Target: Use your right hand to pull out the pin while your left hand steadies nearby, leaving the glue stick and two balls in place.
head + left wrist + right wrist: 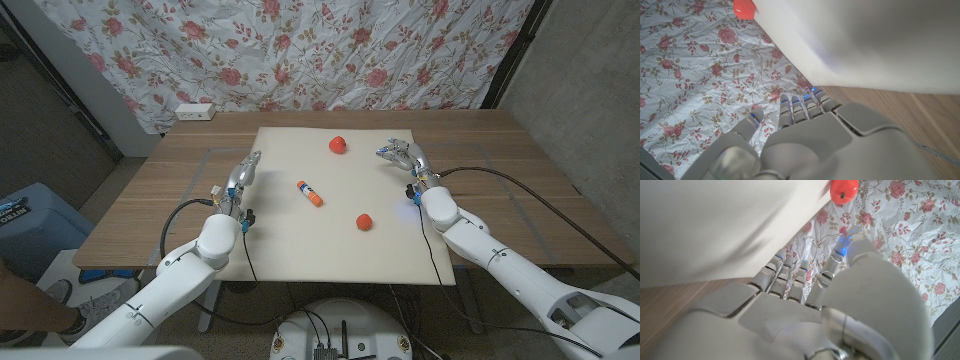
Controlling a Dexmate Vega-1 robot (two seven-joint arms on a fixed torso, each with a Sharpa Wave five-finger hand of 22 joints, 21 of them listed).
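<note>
Pin: cannot be made out; whether the right hand (403, 156) holds it cannot be told. That hand is at the mat's (300, 245) far right edge, fingers curled together. Left hand (241, 178) at the mat's left edge, fingers apart, holding nothing. Glue stick (309, 194) mid-mat; balls (339, 145) (365, 221) far and near. Wooden table (150, 200); floral curtain (300, 50) behind.
</note>
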